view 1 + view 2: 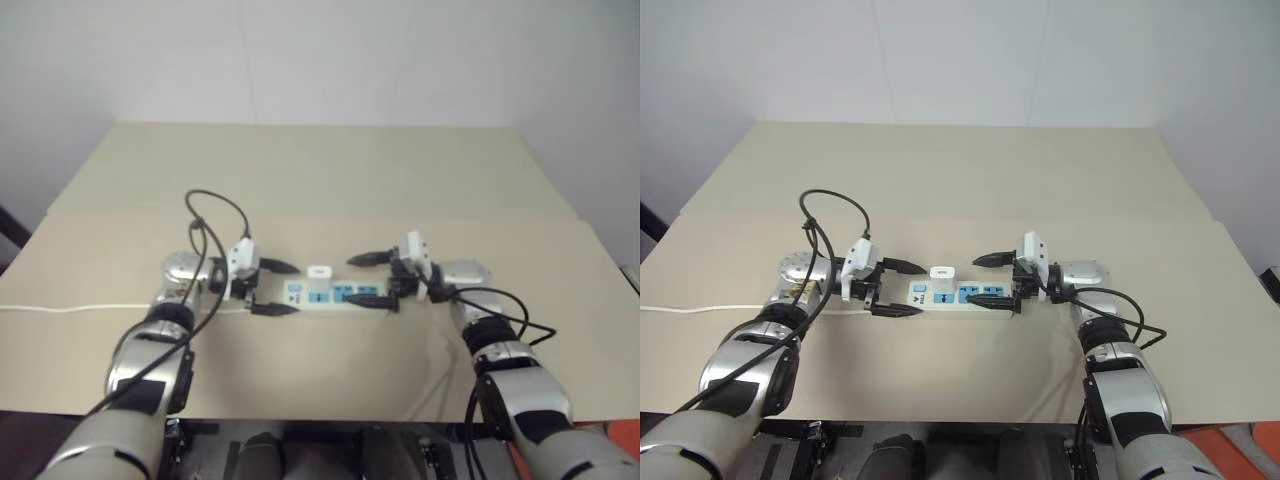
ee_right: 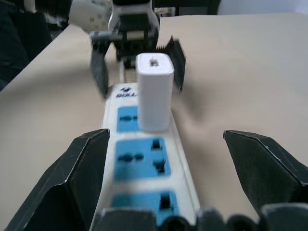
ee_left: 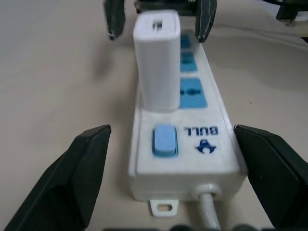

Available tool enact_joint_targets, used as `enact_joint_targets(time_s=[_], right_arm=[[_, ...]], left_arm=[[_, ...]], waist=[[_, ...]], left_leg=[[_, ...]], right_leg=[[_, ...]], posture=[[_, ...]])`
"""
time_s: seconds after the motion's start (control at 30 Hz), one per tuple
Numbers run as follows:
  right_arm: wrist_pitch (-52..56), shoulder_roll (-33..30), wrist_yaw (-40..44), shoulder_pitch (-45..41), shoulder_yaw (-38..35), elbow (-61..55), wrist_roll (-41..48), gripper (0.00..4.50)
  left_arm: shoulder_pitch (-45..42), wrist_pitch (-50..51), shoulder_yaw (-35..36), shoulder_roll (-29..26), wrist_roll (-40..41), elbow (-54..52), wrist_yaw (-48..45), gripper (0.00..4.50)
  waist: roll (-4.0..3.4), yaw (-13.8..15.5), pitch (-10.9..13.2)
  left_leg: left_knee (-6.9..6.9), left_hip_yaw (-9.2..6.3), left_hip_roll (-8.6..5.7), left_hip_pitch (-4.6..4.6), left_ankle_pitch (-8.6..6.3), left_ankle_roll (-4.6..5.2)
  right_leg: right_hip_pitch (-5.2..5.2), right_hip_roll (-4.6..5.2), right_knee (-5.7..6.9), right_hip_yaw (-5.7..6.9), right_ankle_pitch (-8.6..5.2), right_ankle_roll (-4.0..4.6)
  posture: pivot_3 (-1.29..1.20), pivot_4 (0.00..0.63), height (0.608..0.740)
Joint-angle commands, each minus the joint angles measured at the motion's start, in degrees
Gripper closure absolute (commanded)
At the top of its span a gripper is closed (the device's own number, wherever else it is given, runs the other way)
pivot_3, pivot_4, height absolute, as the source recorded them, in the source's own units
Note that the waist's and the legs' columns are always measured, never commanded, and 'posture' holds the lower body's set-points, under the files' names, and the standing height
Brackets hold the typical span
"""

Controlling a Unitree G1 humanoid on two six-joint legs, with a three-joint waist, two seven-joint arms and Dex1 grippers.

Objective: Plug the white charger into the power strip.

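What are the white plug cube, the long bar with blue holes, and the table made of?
The white charger looks like smooth, slightly glossy plastic: even white with rounded edges. The power strip also seems to be moulded plastic, white with blue socket faces and a blue switch. The table has a flat, matte beige top, perhaps laminate or painted board; the pictures can't settle which.

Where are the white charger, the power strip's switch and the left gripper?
white charger [image 3: 156, 62]: left wrist view, its front face.
power strip [image 3: 163, 140]: left wrist view, on its blue switch.
left gripper [image 1: 272, 288]: left eye view, midway between the tips of its open fingers.
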State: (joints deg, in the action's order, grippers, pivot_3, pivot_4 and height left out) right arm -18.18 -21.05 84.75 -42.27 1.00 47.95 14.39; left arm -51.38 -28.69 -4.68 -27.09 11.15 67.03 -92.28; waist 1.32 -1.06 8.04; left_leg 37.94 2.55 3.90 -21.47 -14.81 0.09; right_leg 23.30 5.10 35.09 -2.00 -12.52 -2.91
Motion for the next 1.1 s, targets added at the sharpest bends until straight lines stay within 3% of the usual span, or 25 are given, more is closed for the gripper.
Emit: enact_joint_targets(time_s=[0.03, 0.13, 0.3, 0.43, 0.9, 1.1], right_arm=[[1.7, -5.2, 2.2, 1.6, -3.1, -8.9, 3.7, 0.0], [5.2, -10.7, 2.1, 3.2, -4.2, -15.0, 4.6, 0.0], [10.7, -26.2, 3.8, 7.7, -4.2, -24.6, 1.4, 0.0], [11.7, -32.4, 4.4, 11.5, -5.5, -28.6, 3.3, 0.0], [15.6, -36.0, -1.4, 16.7, -8.1, -34.1, 4.6, 0.0], [14.6, -37.7, -4.2, 20.0, -9.2, -35.1, 3.1, 0.0]], left_arm=[[-0.1, 1.0, -2.0, -5.6, 6.7, -6.1, -0.2, 0.02], [1.0, 2.4, -6.9, -11.5, 11.5, -10.7, -0.2, 0.02], [2.6, 6.0, -13.4, -22.8, 15.4, -16.3, -0.2, 0.02], [4.4, 5.7, -14.9, -26.3, 17.8, -17.5, -0.2, 0.02], [5.0, 3.4, -14.1, -25.1, 16.8, -15.1, -0.2, 0.02], [2.6, 0.1, -12.6, -22.9, 11.4, -10.5, -0.2, 0.02]], waist=[[-0.05, 0.0, 0.0], [-0.13, 0.0, 0.1], [-0.16, 0.4, 0.1], [-0.15, 0.4, 0.1], [-0.13, 0.7, 0.1], [-0.13, 1.4, 0.1]], left_leg=[[-0.02, 0.0, 0.0, -0.04, 0.0, 0.0], [-0.07, 0.01, 0.01, -0.12, 0.0, 0.0], [-0.1, 0.04, 0.02, -0.34, -0.01, 0.01], [-0.1, 0.13, 0.02, -0.54, -0.01, 0.01], [-0.06, 0.25, 0.01, -0.57, 0.05, -0.08], [-0.06, 0.28, 0.01, -0.56, 0.05, -0.08]], right_leg=[[0.02, 0.0, 0.02, 0.0, 0.0, 0.0], [0.06, 0.01, 0.0, 0.01, 0.01, -0.02], [0.27, 0.02, -0.07, 0.01, -0.01, -0.04], [0.56, 0.02, -0.1, -0.03, -0.04, -0.02], [0.79, -0.02, 0.01, -0.2, -0.06, 0.05], [0.8, -0.01, -0.02, -0.21, -0.05, 0.05]], posture=[[0.0, 0.15, 0.74], [0.0, 0.15, 0.74], [0.0, 0.15, 0.74], [0.0, 0.15, 0.74], [0.0, 0.15, 0.74], [0.0, 0.15, 0.74]])
